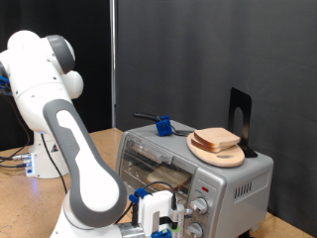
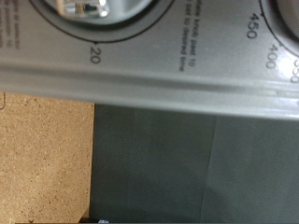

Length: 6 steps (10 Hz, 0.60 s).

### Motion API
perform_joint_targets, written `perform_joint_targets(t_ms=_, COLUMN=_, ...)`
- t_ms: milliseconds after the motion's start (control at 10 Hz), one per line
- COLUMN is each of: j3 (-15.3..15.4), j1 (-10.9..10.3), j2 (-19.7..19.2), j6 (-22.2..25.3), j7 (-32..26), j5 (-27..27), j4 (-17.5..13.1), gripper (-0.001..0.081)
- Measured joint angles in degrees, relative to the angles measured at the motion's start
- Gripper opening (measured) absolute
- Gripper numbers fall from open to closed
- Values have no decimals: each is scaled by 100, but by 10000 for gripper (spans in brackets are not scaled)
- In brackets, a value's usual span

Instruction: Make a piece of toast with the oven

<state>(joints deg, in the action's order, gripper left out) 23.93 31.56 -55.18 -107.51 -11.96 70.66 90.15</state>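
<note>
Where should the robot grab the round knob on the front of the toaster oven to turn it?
Grip the knob around its round rim, gripper fingers on opposite sides, coming straight at the front panel of the oven. It sticks out from the flat front, so probably only that side gives a clean hold. The gripper sits right by the knobs; the wrist view shows a dial edge with numbers.

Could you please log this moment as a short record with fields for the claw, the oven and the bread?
claw: low in front of the oven's control panel, by the knobs
oven: silver-grey, glass door shut, something pale on the rack inside
knob dial: close up at the top of the wrist view, numbers 20, 450, 400 readable
bread slices: piled on a round wooden plate on top of the oven
held: nothing seen
</note>
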Motion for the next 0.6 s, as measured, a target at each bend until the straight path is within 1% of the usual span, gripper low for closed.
perform_joint_targets(t_ms=300, j3=2, j1=-4, j2=1, j6=59, j7=185, j5=-35, j4=-19, gripper=680)
perform_joint_targets(t_ms=600, j3=33, j1=-29, j2=1, j6=3, j7=200, j5=-23, j4=-28, gripper=680)
